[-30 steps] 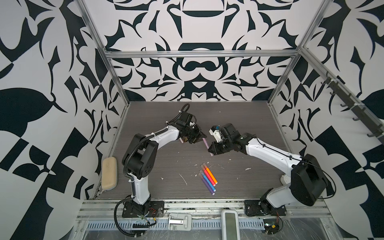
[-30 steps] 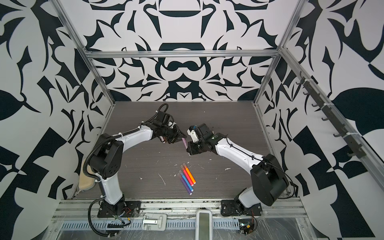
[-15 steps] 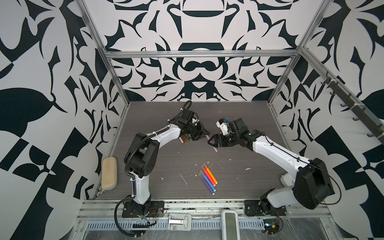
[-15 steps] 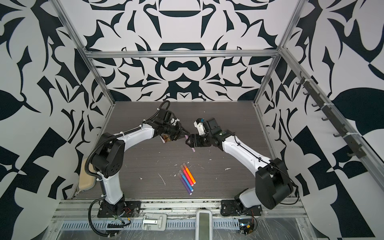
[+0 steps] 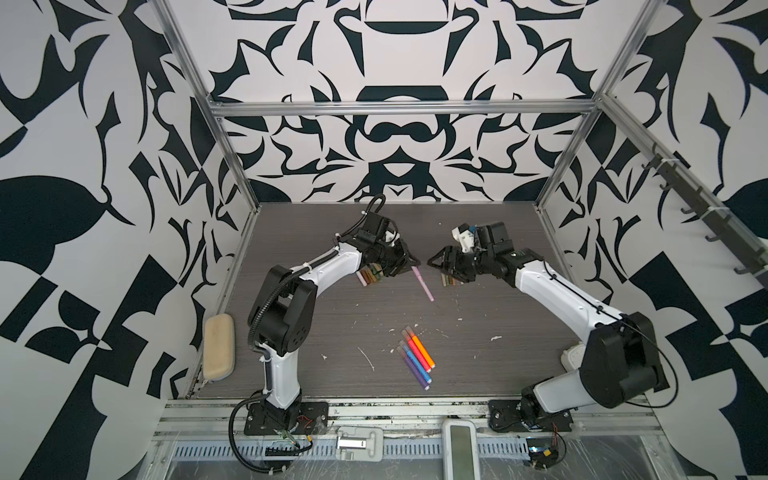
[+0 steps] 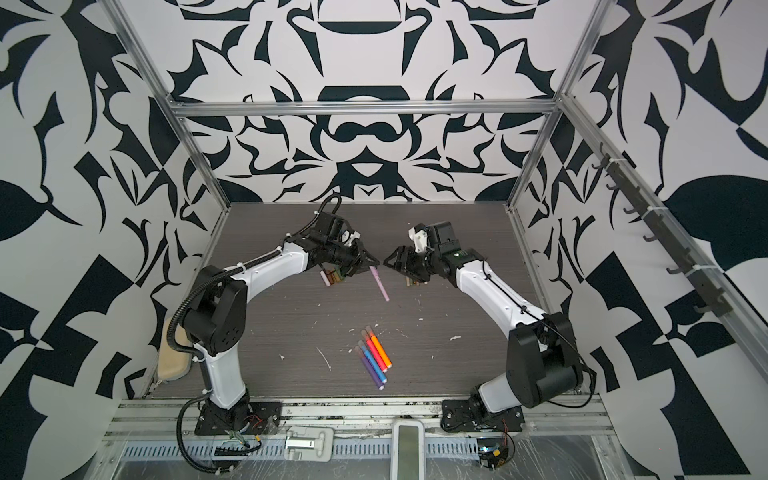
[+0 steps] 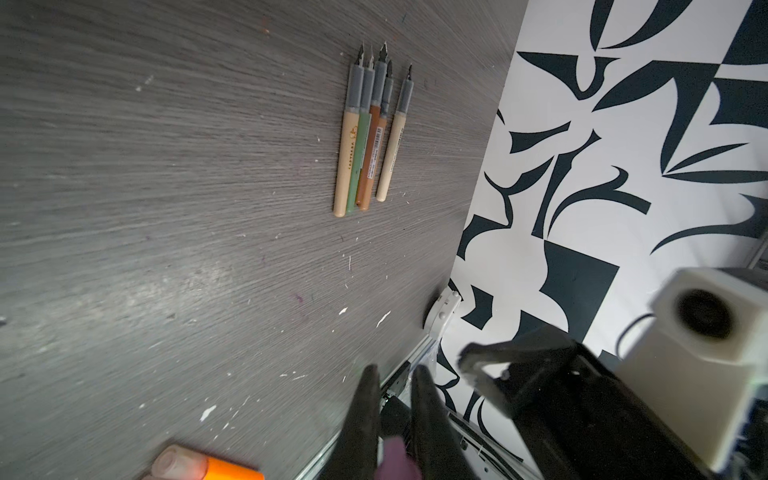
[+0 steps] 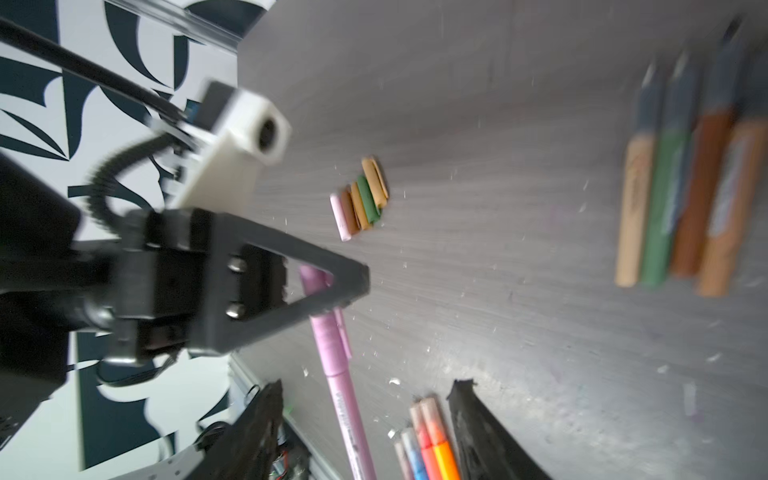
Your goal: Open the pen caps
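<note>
My left gripper [image 5: 414,262] [image 7: 395,372] is shut on the cap end of a pink pen [image 5: 424,286] [image 8: 345,399]. The pen slants down from it toward the table. A short way to its right, my right gripper [image 5: 434,264] [image 8: 368,386] is open and touches nothing. A small pile of loose pen caps [image 5: 369,276] [image 8: 362,198] in pink, brown, tan and green lies under the left gripper. Several uncapped pen bodies [image 7: 365,137] [image 5: 451,280] lie side by side under the right gripper.
Several capped pens [image 5: 415,353] [image 6: 374,353] in orange, red, blue and purple lie together near the table's front middle. A beige pencil case [image 5: 219,351] rests at the front left edge. White flecks dot the grey table [image 5: 332,316].
My right gripper has opened, let go of the pink pen and drawn back to the right. The left gripper keeps the pen and has moved slightly toward the back.
</note>
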